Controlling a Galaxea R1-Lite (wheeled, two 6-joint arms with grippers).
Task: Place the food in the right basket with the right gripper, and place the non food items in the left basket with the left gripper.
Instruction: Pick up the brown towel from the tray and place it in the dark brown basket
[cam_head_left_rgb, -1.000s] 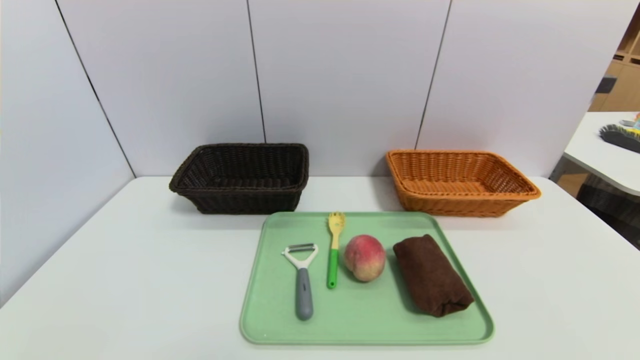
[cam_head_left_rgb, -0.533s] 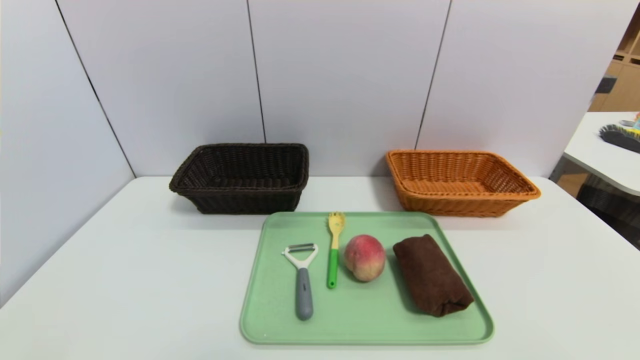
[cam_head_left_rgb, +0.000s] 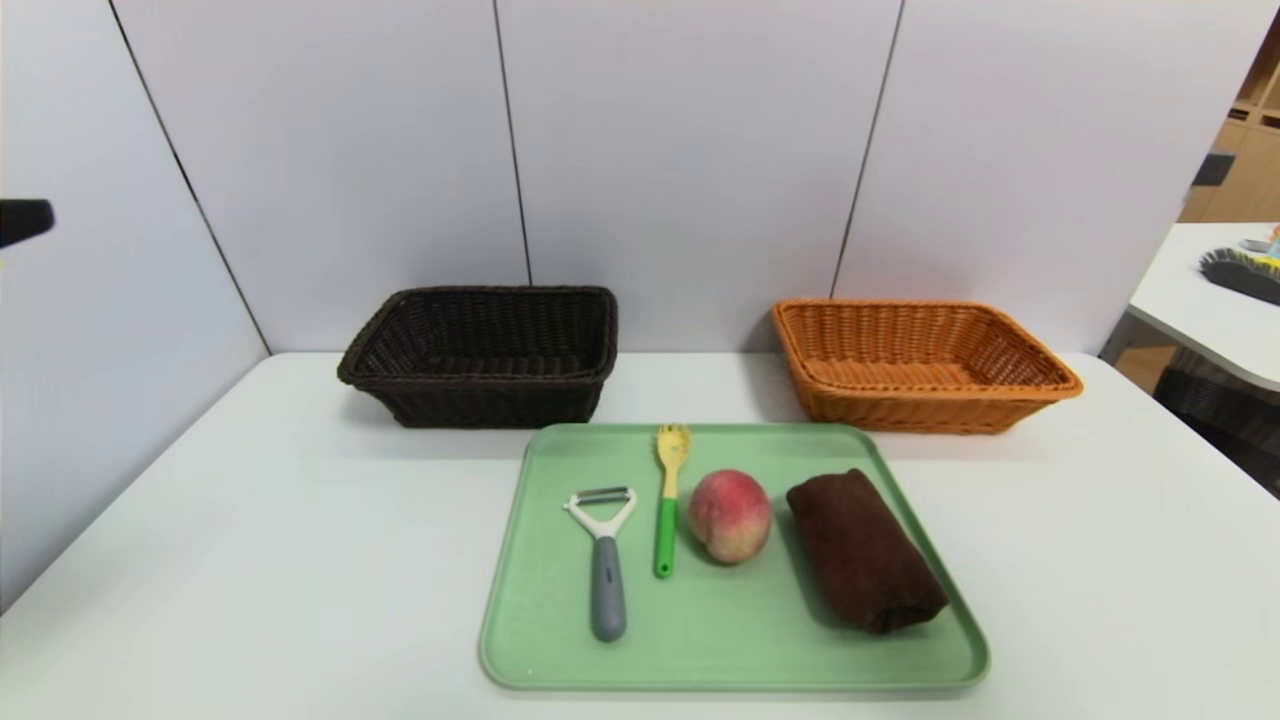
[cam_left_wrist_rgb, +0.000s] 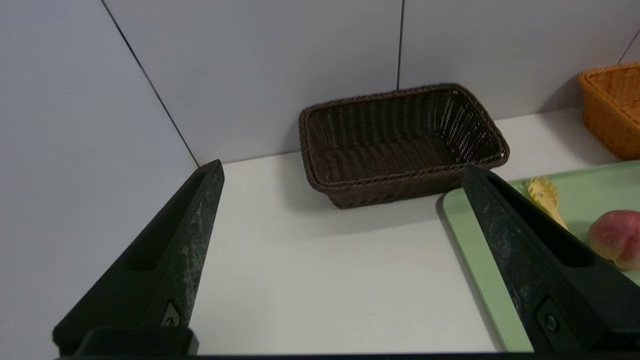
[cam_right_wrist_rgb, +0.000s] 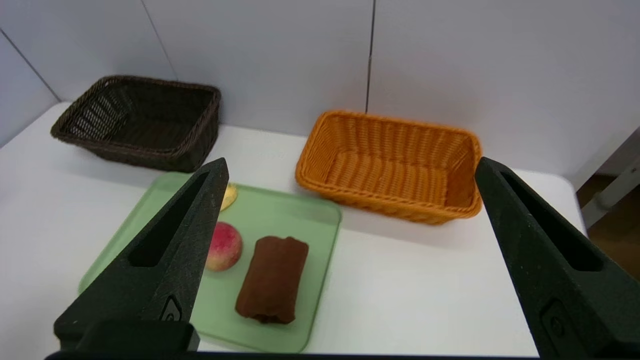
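Note:
On the green tray (cam_head_left_rgb: 730, 655) lie a white-headed grey-handled peeler (cam_head_left_rgb: 604, 560), a yellow and green fork (cam_head_left_rgb: 668, 505), a pinkish peach (cam_head_left_rgb: 730, 515) and a rolled dark brown towel (cam_head_left_rgb: 862, 550). Behind the tray stand the dark brown left basket (cam_head_left_rgb: 485, 352) and the orange right basket (cam_head_left_rgb: 915, 362); I see nothing in either. My left gripper (cam_left_wrist_rgb: 343, 167) hangs open and holds nothing above the table's left side, facing the dark basket (cam_left_wrist_rgb: 400, 142). My right gripper (cam_right_wrist_rgb: 351, 162) hangs open and holds nothing above the front right, with the towel (cam_right_wrist_rgb: 272, 277) and peach (cam_right_wrist_rgb: 225, 246) below it.
White panels wall in the table's back and left side. A second table (cam_head_left_rgb: 1215, 300) with a brush stands off to the right. Bare white tabletop (cam_head_left_rgb: 270, 540) lies on both sides of the tray.
A black tip of my left gripper has come into the head view at its far left edge. Nothing on the table has moved.

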